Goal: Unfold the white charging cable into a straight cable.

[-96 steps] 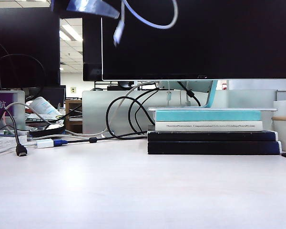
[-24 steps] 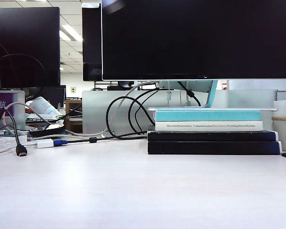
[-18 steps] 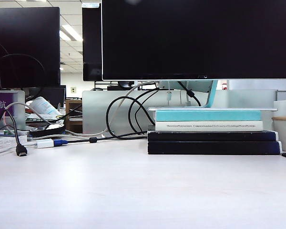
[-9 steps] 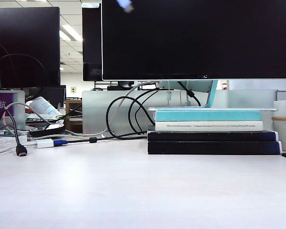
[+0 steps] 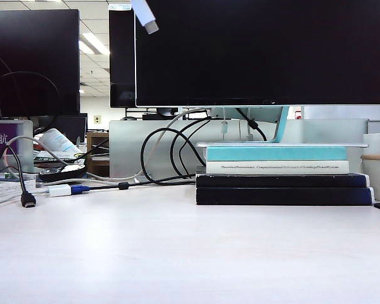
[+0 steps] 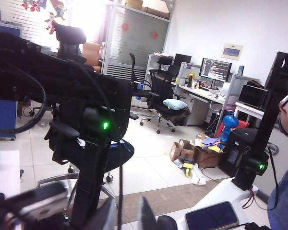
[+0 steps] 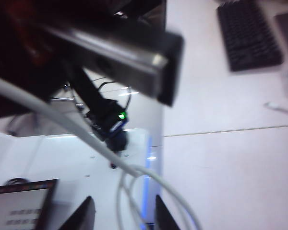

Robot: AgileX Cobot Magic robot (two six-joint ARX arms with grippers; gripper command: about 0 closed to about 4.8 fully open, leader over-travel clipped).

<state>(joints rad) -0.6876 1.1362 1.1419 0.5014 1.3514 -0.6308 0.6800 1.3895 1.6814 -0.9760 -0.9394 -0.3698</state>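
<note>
Your right pincer (image 7: 122,213) stands apart — the white charging cable (image 7: 77,132) loops between its fingers, ungripped. Your left pincer (image 6: 127,220) — state unclear, raised off the tabletop (image 5: 177,247).

Stack of books (image 5: 284,177) beneath a dark monitor (image 5: 263,50); black cables (image 5: 168,155) just beside.
</note>
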